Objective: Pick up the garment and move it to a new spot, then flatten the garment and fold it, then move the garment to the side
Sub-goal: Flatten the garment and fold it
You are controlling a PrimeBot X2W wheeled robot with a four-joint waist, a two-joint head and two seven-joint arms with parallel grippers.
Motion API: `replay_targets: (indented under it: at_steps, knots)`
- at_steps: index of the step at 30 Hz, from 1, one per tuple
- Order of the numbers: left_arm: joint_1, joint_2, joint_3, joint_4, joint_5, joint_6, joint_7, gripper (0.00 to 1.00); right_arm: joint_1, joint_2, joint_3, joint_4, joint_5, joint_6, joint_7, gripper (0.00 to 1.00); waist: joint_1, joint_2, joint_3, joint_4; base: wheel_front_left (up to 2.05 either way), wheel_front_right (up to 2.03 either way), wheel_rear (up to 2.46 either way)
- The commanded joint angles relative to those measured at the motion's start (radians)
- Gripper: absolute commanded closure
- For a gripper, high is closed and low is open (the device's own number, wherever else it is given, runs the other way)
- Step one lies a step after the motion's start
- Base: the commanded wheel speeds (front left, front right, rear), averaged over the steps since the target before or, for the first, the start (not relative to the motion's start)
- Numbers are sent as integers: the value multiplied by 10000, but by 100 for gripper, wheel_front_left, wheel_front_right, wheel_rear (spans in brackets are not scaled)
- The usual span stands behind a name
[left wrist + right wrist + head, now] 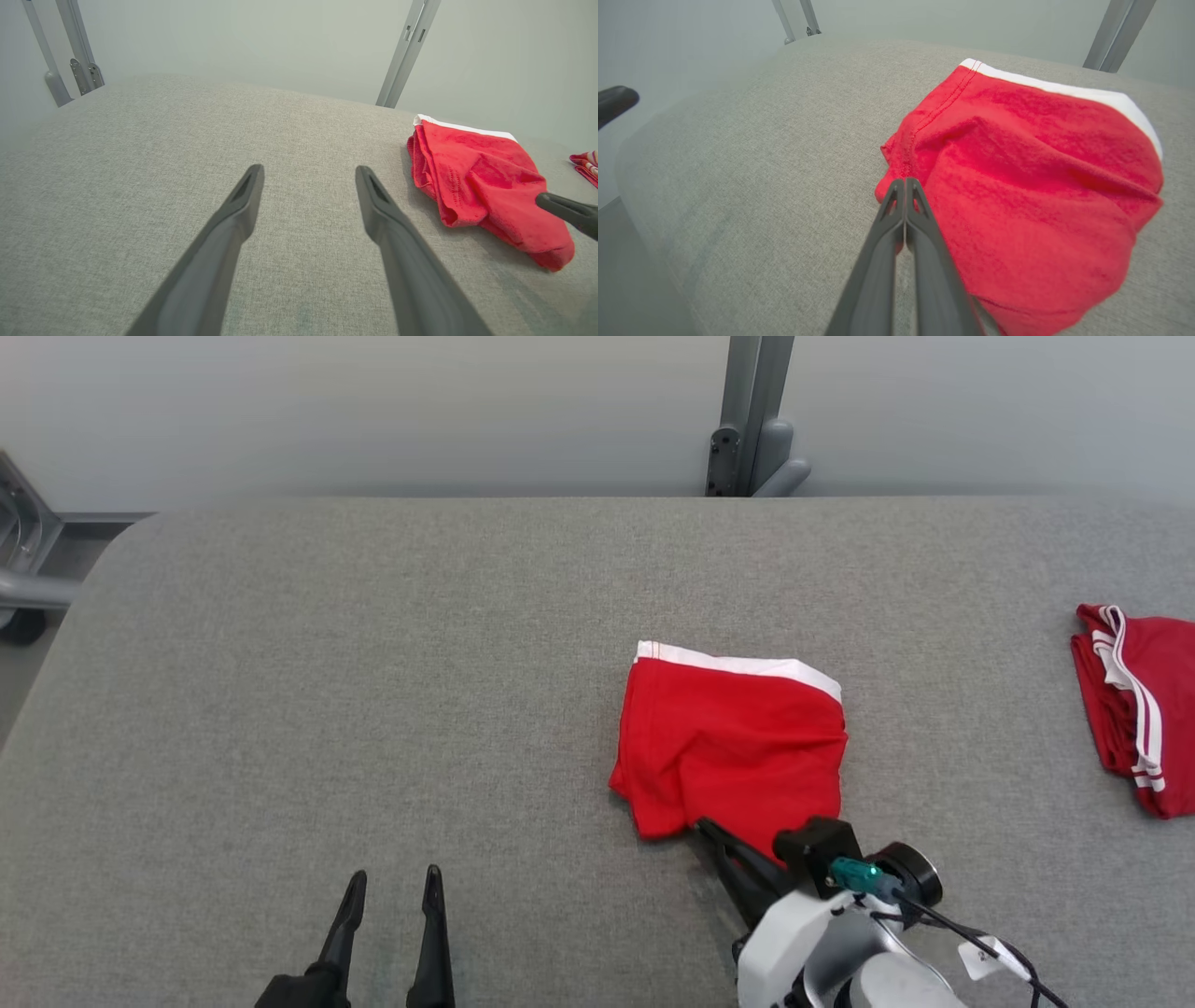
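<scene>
Looks down from the head camera onto a grey, cloth-covered table (373, 663). Right of centre, lying flat on that table: a red garment (733, 747), folded into a rough, compact square, with a white band (747, 665) along its far edge and soft wrinkles toward its near side. Well apart from it, at the table's right edge: a second red garment (1134, 709) with white stripes, also folded. Beyond the far edge, against a pale wall: a grey metal post (752, 420).

At the lower right, on a white forearm (803, 933), the right jaws: pressed fully together, no gap between the two dark fingers (924, 242). Tips touching the near edge of the red garment, close to its left corner, right at the end of a stitched seam (920, 128). Pinching cloth or merely resting against it: cannot tell.

At the lower left, the left jaws: spread wide, holding nothing, poised over bare table and well apart from the red garment. From the left wrist camera, the same wide spread, with the red garment off to the right and one dark fingertip of the other arm (560, 210) meeting its near side.
</scene>
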Motion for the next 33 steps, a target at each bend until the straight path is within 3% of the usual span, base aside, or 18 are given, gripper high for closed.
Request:
replay_targets:
  at_steps: [1, 9, 16, 25, 33]
  knots:
    - [-226, 9, -9, -29, -83, -61, 0, 0, -272, 18, -88, 74, -287, -1, 263, 100, 0, 0, 317, 116, 0, 0, 0]
    - [-605, 9, 93, 96, -94, -175, 0, 0, -988, 336, -514, 510, -1327, -1, 1713, 100, 0, 0, 826, 483, 0, 0, 0]
    - [-821, 9, 117, 137, -171, -188, 0, 0, -1565, 389, -290, 960, -1762, -1, 2200, 100, 0, 0, 1111, 678, 0, 0, 0]
    - [-1046, 9, 108, 320, -81, -266, 0, 0, -2645, 399, 814, 1985, -958, -1, 2198, 100, 0, 0, 1180, 881, 0, 0, 0]
    - [-909, 9, 232, 406, 7, -269, 0, 0, -3080, 398, 1611, 2387, -76, -1, 1410, 100, 0, 0, 831, 889, 0, 0, 0]
